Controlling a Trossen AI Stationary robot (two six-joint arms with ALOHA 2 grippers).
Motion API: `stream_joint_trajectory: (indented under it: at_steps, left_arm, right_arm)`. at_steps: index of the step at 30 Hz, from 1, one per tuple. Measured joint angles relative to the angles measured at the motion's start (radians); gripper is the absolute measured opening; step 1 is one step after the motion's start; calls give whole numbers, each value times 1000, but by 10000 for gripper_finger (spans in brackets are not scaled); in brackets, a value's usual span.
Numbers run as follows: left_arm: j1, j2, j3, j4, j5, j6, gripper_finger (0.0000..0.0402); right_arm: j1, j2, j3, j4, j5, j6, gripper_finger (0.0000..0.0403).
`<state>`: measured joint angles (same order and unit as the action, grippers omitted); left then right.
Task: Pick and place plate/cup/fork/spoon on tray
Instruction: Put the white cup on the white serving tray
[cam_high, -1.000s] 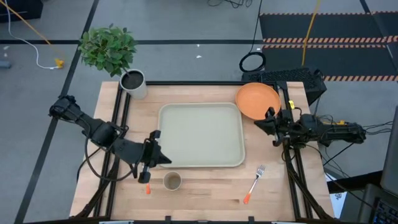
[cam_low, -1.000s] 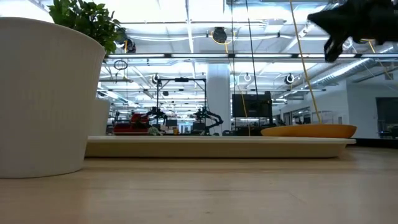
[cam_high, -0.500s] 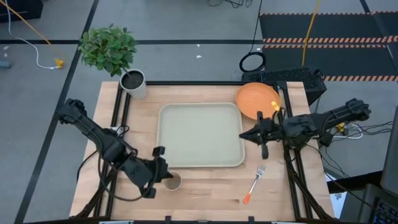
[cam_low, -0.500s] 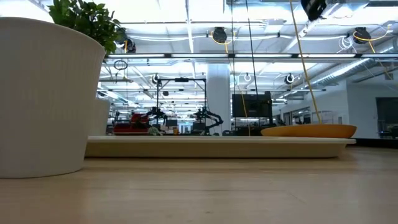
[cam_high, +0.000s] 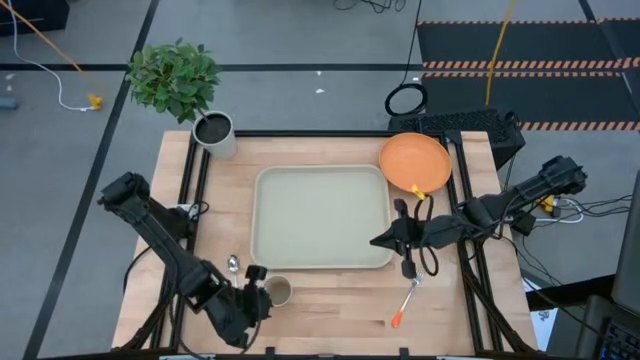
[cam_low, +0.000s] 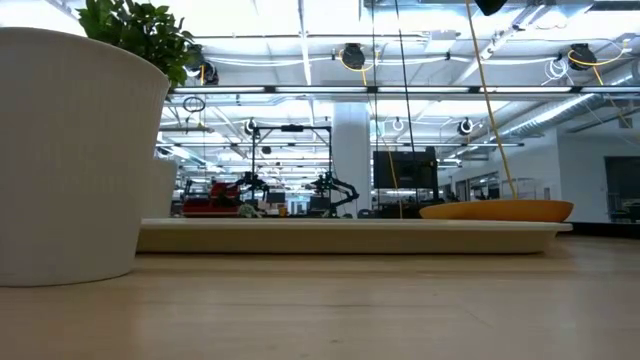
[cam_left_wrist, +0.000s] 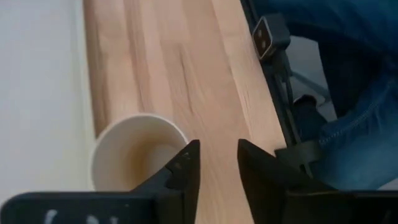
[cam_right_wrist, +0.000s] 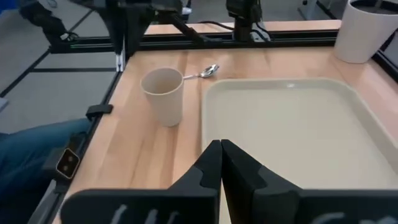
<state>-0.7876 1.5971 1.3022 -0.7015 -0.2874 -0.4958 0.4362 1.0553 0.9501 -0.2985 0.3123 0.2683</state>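
Note:
The pale green tray (cam_high: 320, 215) lies mid-table. The orange plate (cam_high: 413, 162) sits by its far right corner. The beige cup (cam_high: 279, 291) stands upright on the wood near the table's front edge, and the spoon (cam_right_wrist: 205, 73) lies beside it. The fork (cam_high: 408, 297) lies near the tray's near right corner. My left gripper (cam_left_wrist: 217, 155) is open and hovers just beside the cup (cam_left_wrist: 134, 155), which is not between its fingers. My right gripper (cam_high: 376, 241) is shut on nothing, above the tray's near right corner.
A white pot (cam_high: 214, 132) with a green plant stands at the table's far left corner. A person in blue jeans (cam_left_wrist: 348, 93) stands close to the table's near left edge. Bare wood lies between the cup and the fork.
My left gripper has gone down and toward the table's near edge, ending beside the cup. My right gripper has swung from beside the plate toward the tray's near right corner, and it has left the low view. No object has moved.

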Motion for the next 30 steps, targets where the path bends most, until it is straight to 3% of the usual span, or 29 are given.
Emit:
stream_joint_trajectory:
  at_steps: [9,14,30]
  left_arm:
    - [-13,93,0,-1,-15,58,179]
    - [2,119,0,-4,-21,94,194]
    - [15,119,-42,-81,-28,120,103]
  right_arm:
    - [5,-1,1,0,-1,7,0]
    - [5,-1,1,-27,-2,8,0]
    - [11,-1,1,-24,-3,33,0]
